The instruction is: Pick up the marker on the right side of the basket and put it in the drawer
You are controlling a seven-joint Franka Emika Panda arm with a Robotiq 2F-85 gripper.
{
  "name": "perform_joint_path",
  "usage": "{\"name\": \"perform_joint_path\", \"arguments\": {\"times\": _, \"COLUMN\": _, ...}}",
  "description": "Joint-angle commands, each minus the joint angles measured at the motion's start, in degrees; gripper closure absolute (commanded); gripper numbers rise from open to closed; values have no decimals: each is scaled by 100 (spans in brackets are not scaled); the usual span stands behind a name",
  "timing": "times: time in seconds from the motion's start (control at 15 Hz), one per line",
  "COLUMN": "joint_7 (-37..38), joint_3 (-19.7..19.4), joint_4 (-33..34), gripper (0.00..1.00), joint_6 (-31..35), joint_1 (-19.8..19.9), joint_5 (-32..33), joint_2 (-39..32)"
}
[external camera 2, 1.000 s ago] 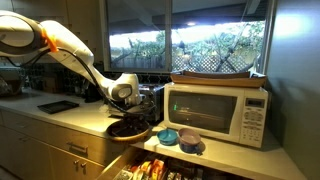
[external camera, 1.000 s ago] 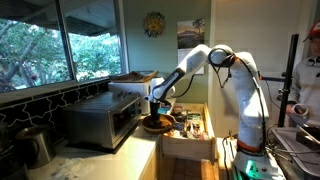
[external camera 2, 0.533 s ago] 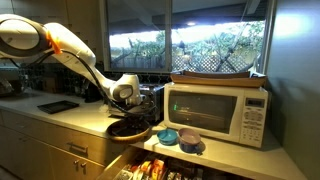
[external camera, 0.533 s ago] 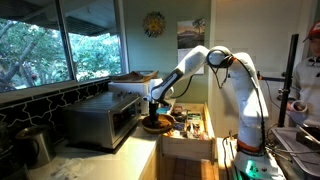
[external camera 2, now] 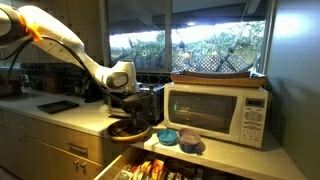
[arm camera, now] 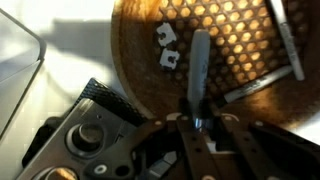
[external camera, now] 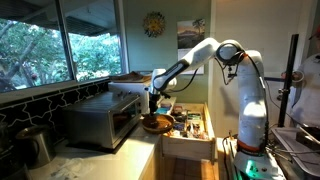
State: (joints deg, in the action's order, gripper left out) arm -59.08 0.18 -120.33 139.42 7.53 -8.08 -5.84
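Kitchen worktop (external camera 2: 85,118), and the end effector (arm camera: 199,122) is clamped on the marker (arm camera: 199,60), hanging just over the basket (arm camera: 232,40); lift step, I'd say, next carry across to the open drawer (external camera: 188,148) and release

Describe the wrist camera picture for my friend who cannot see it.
The gripper grips a grey marker between its fingers, seen over a round woven basket. In the basket lie two small flat white bread-bag clips and, at the right, two more pens. A pale countertop shows at the left.
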Motion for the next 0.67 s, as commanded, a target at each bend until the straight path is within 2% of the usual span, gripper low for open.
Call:
{"name": "perform_joint_path", "arguments": {"times": 0.0, "joint_7": 644, "joint_3": -221, "joint_4": -883, "gripper": 95, "joint_6": -987, "joint_1": -65, "joint_5": 427, "joint_2": 1385}}
{"name": "perform_joint_path", "arguments": {"times": 0.13, "joint_7": 1234, "joint_3": -379, "joint_4": -1400, "gripper": 95, "joint_6": -1239, "joint_1": 27, "joint_5": 887, "joint_2": 1961}}
{"name": "perform_joint_path", "arguments": {"times": 0.33, "joint_7": 1991, "joint_3": -695, "joint_4": -2249, "gripper": 95, "joint_6": -1037, "joint_1": 272, "joint_5": 1696, "joint_2": 2704}}
{"name": "perform_joint_path", "arguments": {"times": 0.4, "joint_7": 2195, "joint_3": -837, "joint_4": -2539, "gripper": 95, "joint_6": -997, "joint_1": 348, "joint_5": 1752, "joint_2": 2907}}
{"name": "perform_joint_path", "arguments": {"times": 0.47, "joint_7": 1853, "joint_3": -844, "joint_4": -1819, "gripper": 95, "joint_6": -1222, "joint_1": 43, "joint_5": 1538, "joint_2": 2338}}
{"name": "perform_joint_path", "arguments": {"times": 0.53, "joint_7": 1877, "joint_3": -937, "joint_4": -1993, "gripper": 81, "joint_6": -1214, "joint_1": 80, "joint_5": 1588, "joint_2": 2478}}
{"name": "perform_joint_path", "arguments": {"times": 0.6, "joint_7": 1864, "joint_3": -969, "joint_4": -1988, "gripper": 81, "joint_6": -1213, "joint_1": 61, "joint_5": 1584, "joint_2": 2509}}
